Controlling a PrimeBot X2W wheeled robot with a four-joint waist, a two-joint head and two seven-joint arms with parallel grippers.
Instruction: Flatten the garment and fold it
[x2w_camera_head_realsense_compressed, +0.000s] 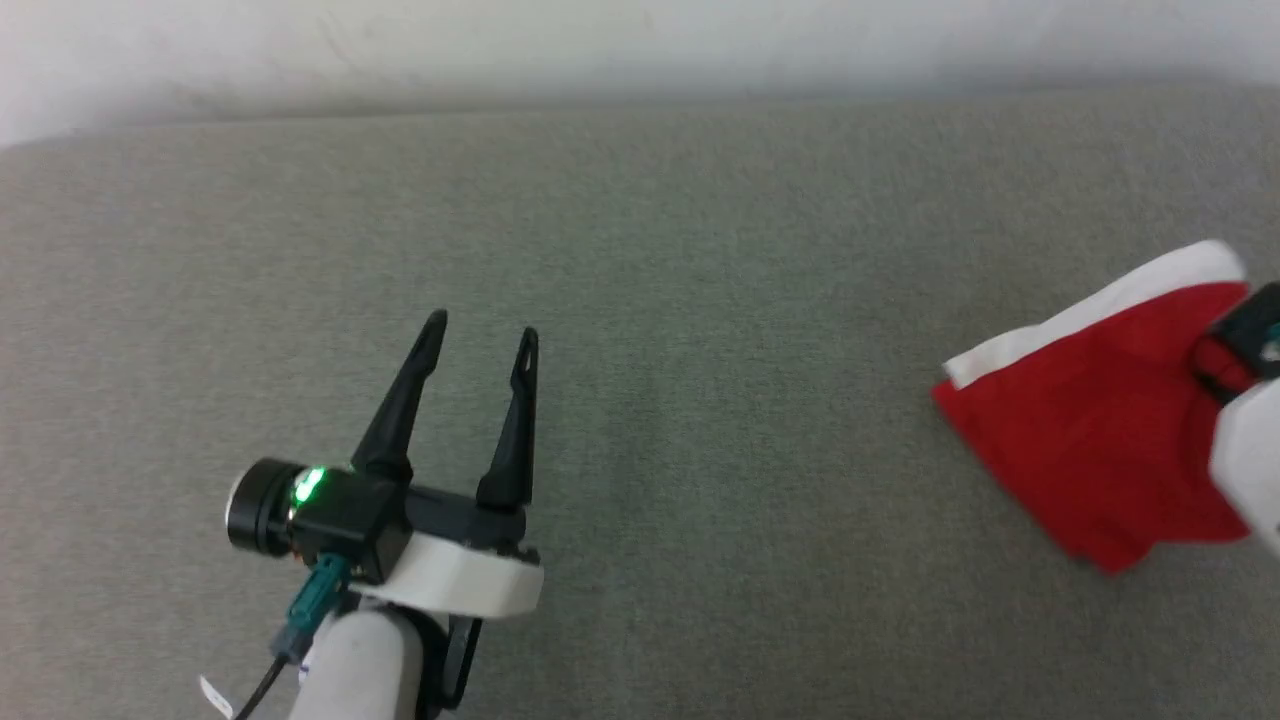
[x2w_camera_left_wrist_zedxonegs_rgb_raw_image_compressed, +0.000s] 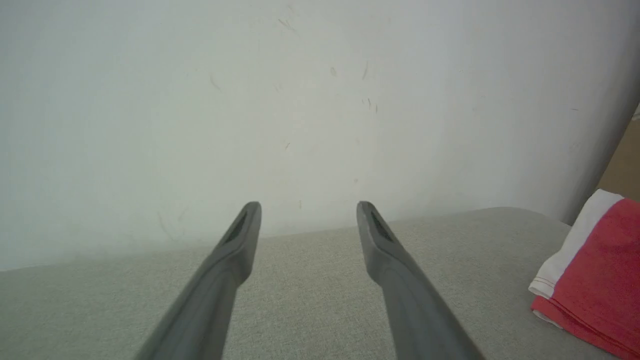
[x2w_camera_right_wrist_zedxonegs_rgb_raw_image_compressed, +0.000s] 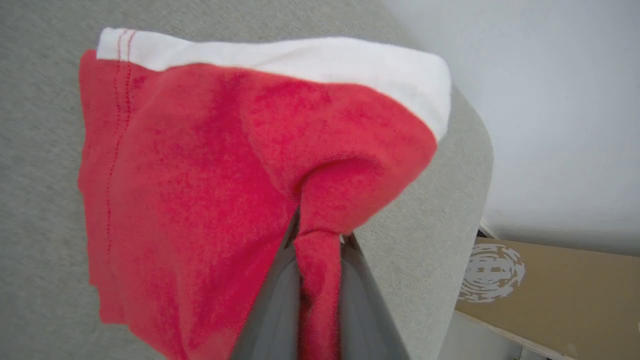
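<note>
Nearest the head camera, at lower left, is the left gripper (x2w_camera_head_realsense_compressed: 482, 327) on its pale forearm. Its two long dark fingers are spread wide with nothing between them, and they hang over bare cloth, pointing toward the white wall (x2w_camera_left_wrist_zedxonegs_rgb_raw_image_compressed: 300, 100). It is on the move, looking ready to take a second corner once the cloth comes within reach.

The middle of the grey fabric-covered surface (x2w_camera_head_realsense_compressed: 700, 300) is open, which leaves room to spread something flat.

Far to the right, near that surface's rounded edge, lies the garment (x2w_camera_head_realsense_compressed: 1090, 450): red shorts with a white side stripe (x2w_camera_head_realsense_compressed: 1090, 315) along the far edge. They are doubled over in several layers, not laid out. No lettering shows.

The right gripper (x2w_camera_right_wrist_zedxonegs_rgb_raw_image_compressed: 320, 240) has its fingers drawn close together on a pinch of red fabric. The cloth rises into a small peak at the grip and runs down between the fingers. This hold looks meant for dragging or lifting the shorts toward the open middle, so flattening has probably hardly begun.

Past the edge stands a cardboard box (x2w_camera_right_wrist_zedxonegs_rgb_raw_image_compressed: 550, 290).
</note>
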